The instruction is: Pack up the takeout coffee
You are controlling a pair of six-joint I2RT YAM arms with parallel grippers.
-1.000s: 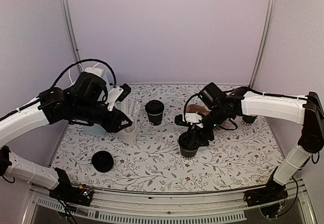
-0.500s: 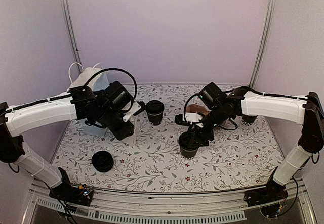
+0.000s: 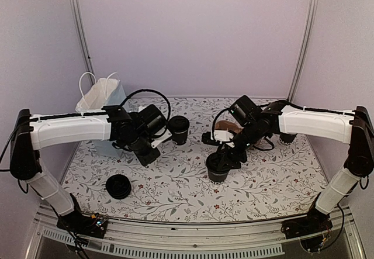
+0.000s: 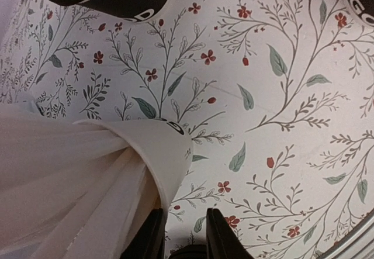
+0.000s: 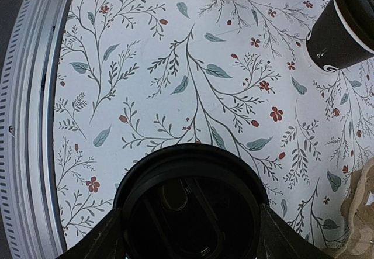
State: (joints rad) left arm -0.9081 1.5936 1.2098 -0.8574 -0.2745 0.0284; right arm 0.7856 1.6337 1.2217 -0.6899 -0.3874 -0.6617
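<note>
Right gripper point(image 5: 190, 235) is down on a second lidded cup point(image 3: 218, 168) at mid-table, a finger pressed to each side of its black lid, so that pincer is clamped on it. The takeout coffee point(image 3: 178, 129) stands upright and free on the flowered table point(image 3: 263, 183), further back and to the left, lid on, nothing touching it. The left arm stretches in from the left side, and the left gripper point(image 4: 184, 238) hangs low just left of and nearer than the coffee. In the wrist view its two fingers sit close together with a narrow gap. A white, creased shape point(image 4: 87, 171) crowds in beside them, and I cannot tell whether the pincer is pinching it or merely next to it. The white paper bag point(image 3: 99, 95) stands upright at the far left, handles up. A low pile of black lids point(image 3: 118, 186) sits near left, well apart from both cups
</note>
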